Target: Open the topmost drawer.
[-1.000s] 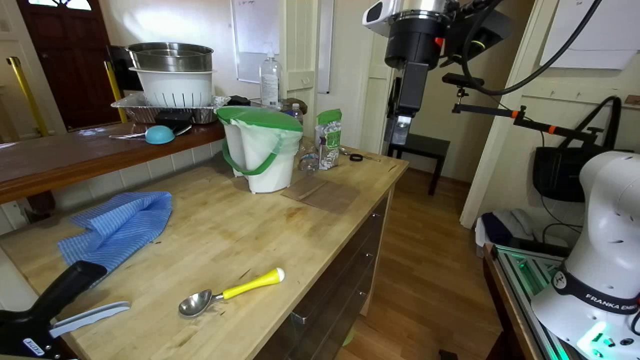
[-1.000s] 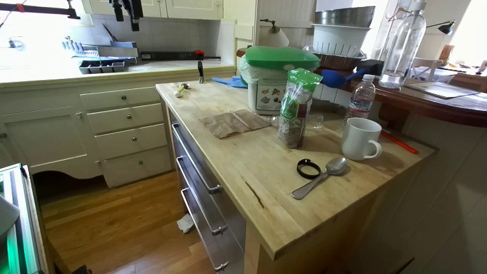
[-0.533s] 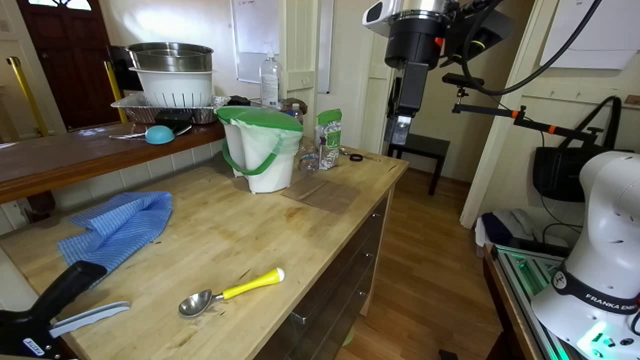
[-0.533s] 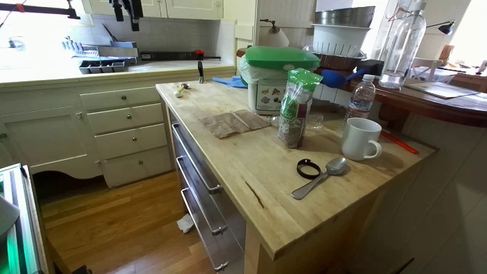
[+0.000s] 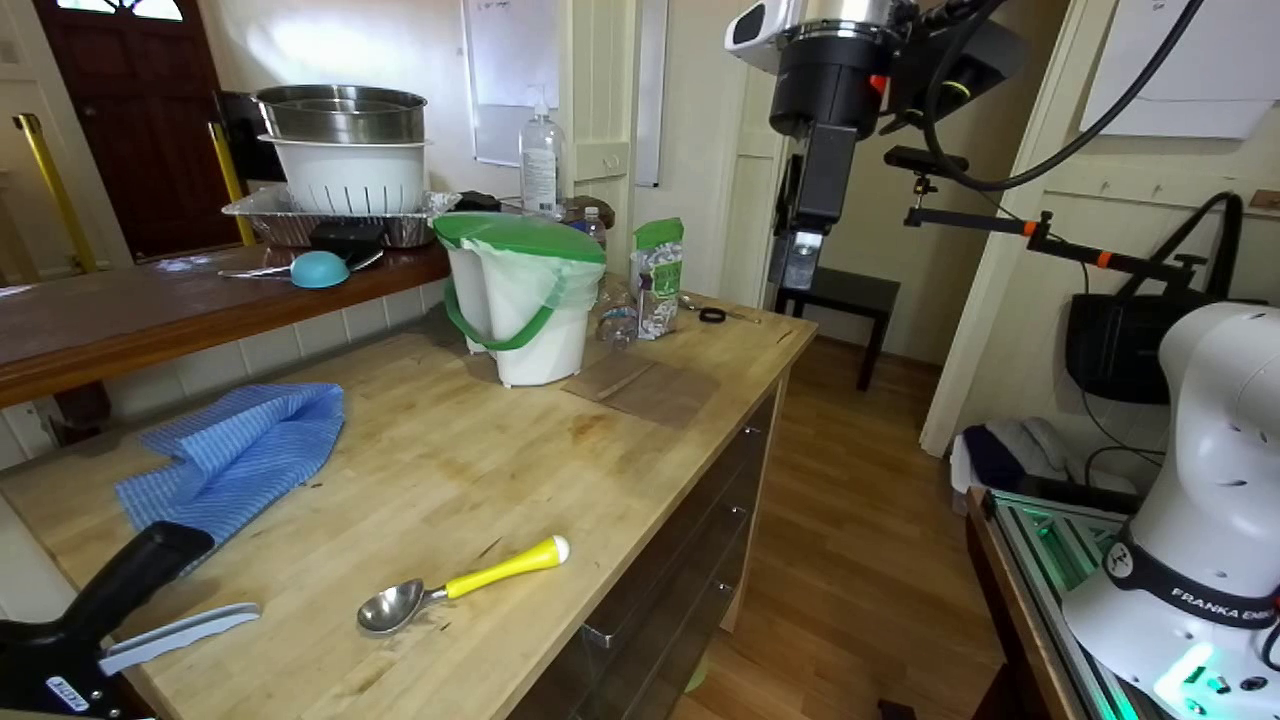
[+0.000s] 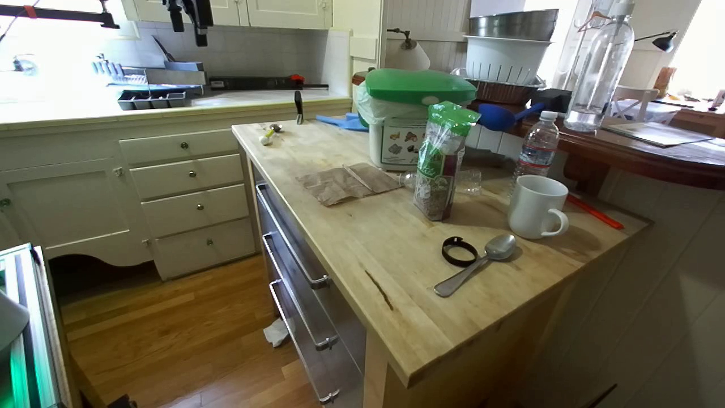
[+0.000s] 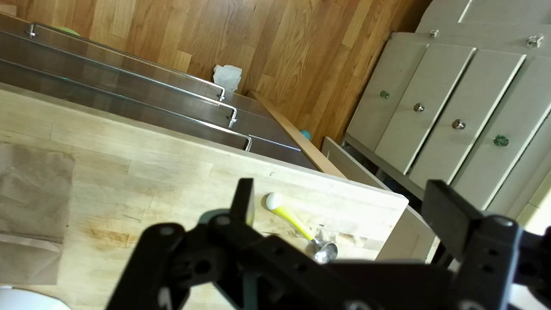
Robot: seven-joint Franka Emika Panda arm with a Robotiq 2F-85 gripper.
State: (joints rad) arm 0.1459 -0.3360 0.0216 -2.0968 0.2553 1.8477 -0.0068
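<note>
My gripper (image 7: 342,189): jaws spread wide, I hold nothing; lower half of the wrist view.
Topmost drawer (image 7: 150,114): closed, under the edge of the butcher-block countertop (image 7: 172,178), upper left of that view.
Ice-cream scoop (image 7: 297,221): on the countertop, lower centre.

A smooth, rounded white robot arm (image 5: 1215,440) wears a black band (image 5: 1190,590) lettered "FRANKA" above a green-lit base (image 5: 1120,630). A silver ring (image 5: 838,32) tops its black wrist housing (image 5: 822,85), a thick black cable (image 5: 1000,185) curves alongside, and round screw heads (image 7: 223,220) stud the dark pincer (image 7: 346,204).
</note>
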